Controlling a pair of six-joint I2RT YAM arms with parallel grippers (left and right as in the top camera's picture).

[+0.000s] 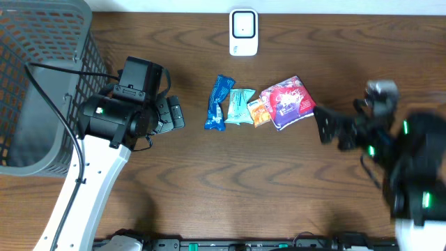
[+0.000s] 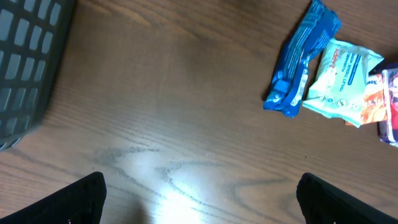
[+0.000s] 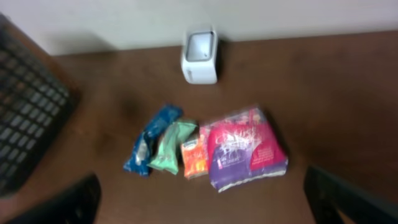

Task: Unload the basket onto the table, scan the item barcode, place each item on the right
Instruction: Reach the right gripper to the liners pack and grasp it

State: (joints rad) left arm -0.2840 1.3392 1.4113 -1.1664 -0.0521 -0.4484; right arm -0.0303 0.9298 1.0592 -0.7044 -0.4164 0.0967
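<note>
The brown wooden table (image 1: 209,181) carries everything. The grey mesh basket (image 1: 42,84) stands behind the left claw (image 1: 178,113), on its outer side. The left claw is released, fingers spread wide and holding nothing, hovering over bare wood. The right claw (image 1: 324,125) faces it from across the row of goods, also spread wide and empty.

The purple pouch (image 1: 291,102) lies just ahead of the right claw's fingertips, the nearest item to it. The blue packet (image 1: 219,103) lies ahead of the left claw, the nearest item to that one, apart from its fingers. The teal packet (image 1: 241,107) touches the blue one on the side away from the left claw. The white scanner (image 1: 243,32) stands upright at the far table edge, beyond the row and well apart from both claws. The small orange packet (image 1: 258,111) sits between teal and purple, partly under the pouch.
</note>
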